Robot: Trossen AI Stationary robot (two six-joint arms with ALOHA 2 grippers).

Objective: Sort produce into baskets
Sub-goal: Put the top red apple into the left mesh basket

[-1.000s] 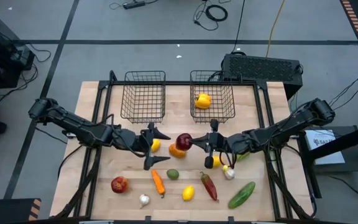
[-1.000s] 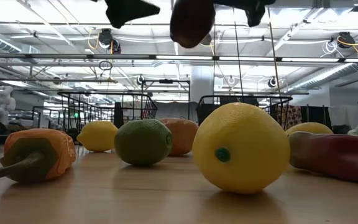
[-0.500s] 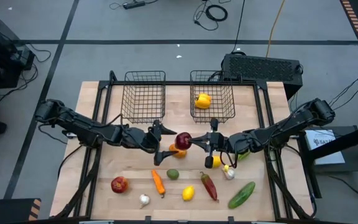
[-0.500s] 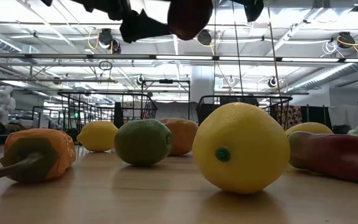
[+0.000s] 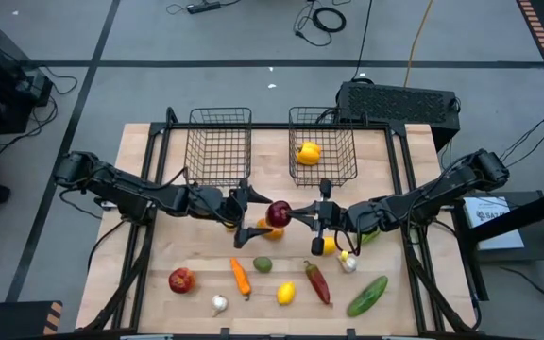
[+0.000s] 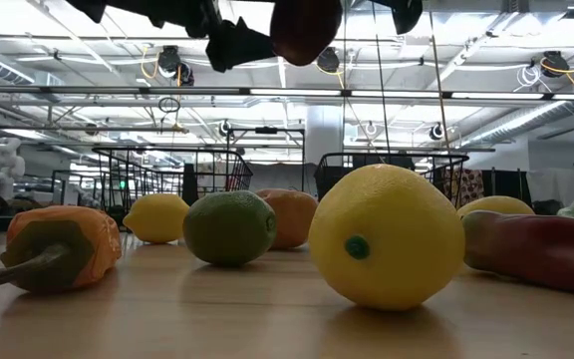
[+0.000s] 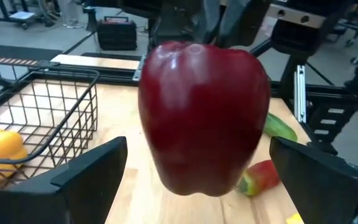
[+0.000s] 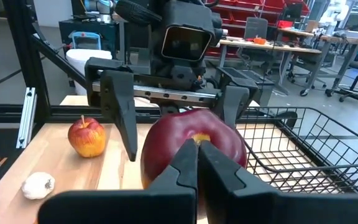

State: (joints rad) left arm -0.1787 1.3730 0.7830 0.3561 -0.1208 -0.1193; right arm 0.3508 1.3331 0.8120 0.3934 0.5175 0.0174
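Note:
A dark red apple (image 5: 279, 213) hangs in the air over the table's middle, held by my right gripper (image 5: 297, 216), which is shut on it. My left gripper (image 5: 255, 210) is open, and its two fingers (image 7: 92, 177) stand on either side of the apple (image 7: 204, 118) without touching it. Two dark wire baskets stand at the far edge: the left basket (image 5: 219, 146) and the right basket (image 5: 322, 168), which holds a yellow pepper (image 5: 308, 152). More produce lies on the near half of the table. My right gripper pinches the apple at the pale stem hollow on its top (image 8: 197, 138) between its two fingertips. The fingers come from the table's right side. The apple is lifted clear of the table and sits beyond the fingertips.
On the table lie a red apple (image 5: 181, 280), two garlics (image 5: 219, 304) (image 5: 348, 263), an orange pepper, a lime (image 5: 263, 264), lemons (image 5: 286, 293) (image 5: 321, 245), a chilli (image 5: 316, 281), a cucumber (image 5: 367, 295) and an orange piece (image 5: 268, 229) under the held apple.
My left gripper has gone toward the table's right edge, up to the held apple, and its open fingers now stand on either side of it. My right gripper and the apple have kept still.

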